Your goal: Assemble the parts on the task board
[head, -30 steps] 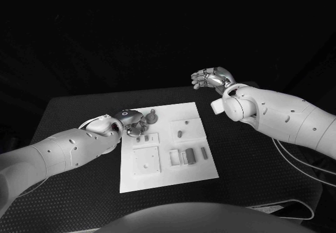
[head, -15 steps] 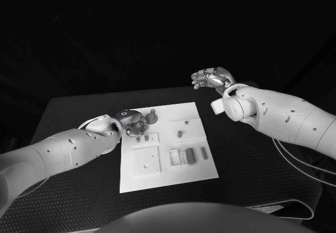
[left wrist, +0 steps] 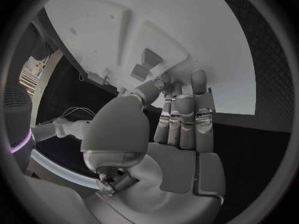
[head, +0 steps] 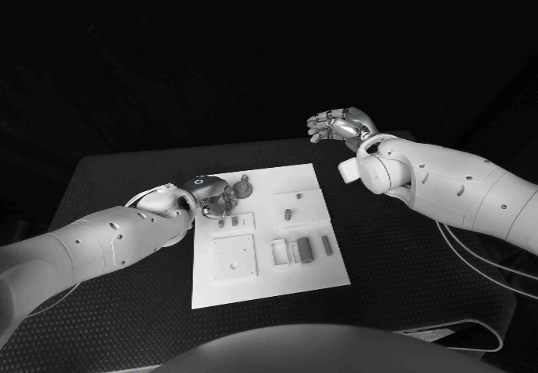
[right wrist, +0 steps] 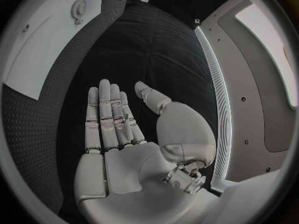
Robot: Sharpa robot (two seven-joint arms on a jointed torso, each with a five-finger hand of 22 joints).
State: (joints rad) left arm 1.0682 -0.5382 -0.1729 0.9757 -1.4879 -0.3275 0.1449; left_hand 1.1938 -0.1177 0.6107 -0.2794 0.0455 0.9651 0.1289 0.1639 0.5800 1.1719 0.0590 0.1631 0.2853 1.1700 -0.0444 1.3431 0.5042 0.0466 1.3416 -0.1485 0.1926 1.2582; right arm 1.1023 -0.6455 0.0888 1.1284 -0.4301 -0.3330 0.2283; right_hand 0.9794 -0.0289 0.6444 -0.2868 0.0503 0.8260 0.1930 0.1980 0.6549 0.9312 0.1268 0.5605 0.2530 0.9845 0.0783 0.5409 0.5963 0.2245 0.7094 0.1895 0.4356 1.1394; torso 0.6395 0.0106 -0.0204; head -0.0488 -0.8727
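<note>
Down at the far left corner of the white board, the left hand has barely moved in the last second, its fingers curled down beside the gear-like part there; whether it pinches anything I cannot tell. The right hand, raised well beyond the board's far right corner, has kept the same pose, and its wrist view shows it flat, released and holding nothing. I judge the assembly is paused at the left hand's corner, with the other small parts lying untouched on the board.
</note>
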